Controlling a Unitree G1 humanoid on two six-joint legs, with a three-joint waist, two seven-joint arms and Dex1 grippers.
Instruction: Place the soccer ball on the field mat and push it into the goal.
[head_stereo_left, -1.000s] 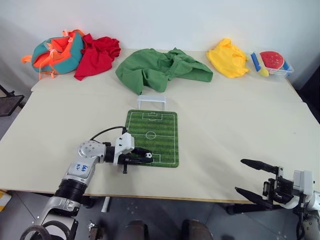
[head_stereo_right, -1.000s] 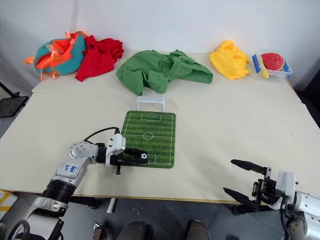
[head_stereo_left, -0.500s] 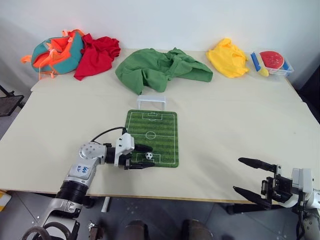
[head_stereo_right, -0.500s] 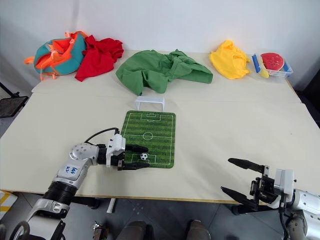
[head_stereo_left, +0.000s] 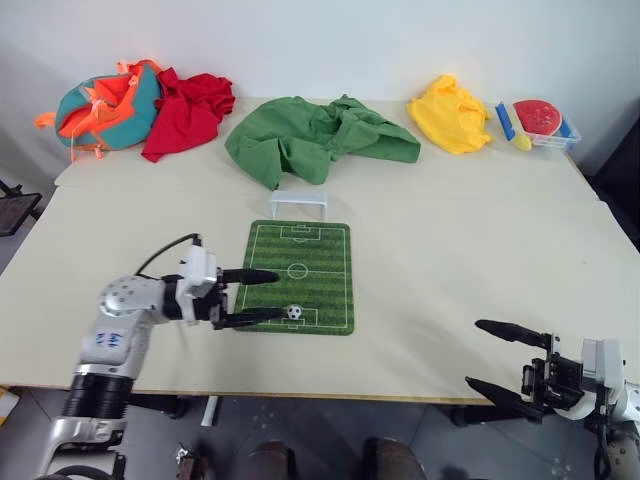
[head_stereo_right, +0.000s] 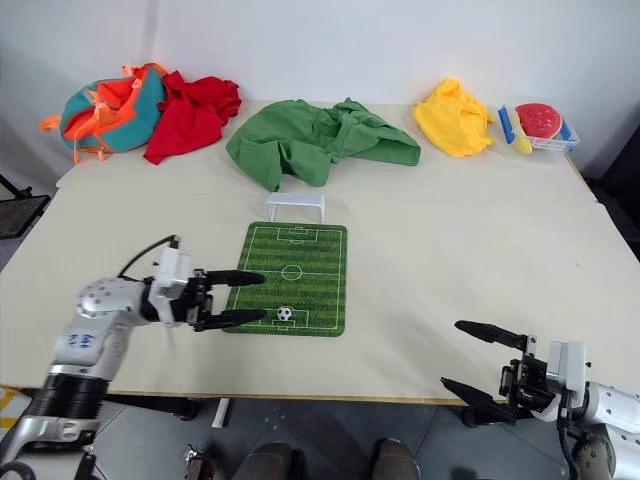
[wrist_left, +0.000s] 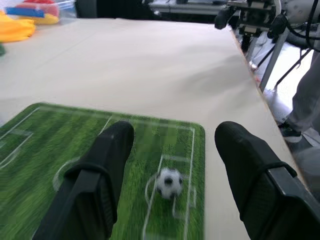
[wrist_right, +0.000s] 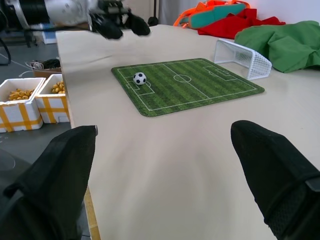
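A crumpled green cloth garment (head_stereo_left: 315, 138) is heaped mid-back on the beige table (head_stereo_left: 480, 260), with a red cloth (head_stereo_left: 185, 108) and a teal-and-orange bag (head_stereo_left: 95, 106) bunched touching at the far left. A yellow garment (head_stereo_left: 450, 127) is dumped toward the right, beside a clear plastic tray (head_stereo_left: 540, 138) of red, blue and yellow toys.

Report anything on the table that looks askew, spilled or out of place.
Nothing stands out. The soccer ball rests on the near end of the field mat, the goal stands upright at the far end, and the clothes lie heaped along the back.
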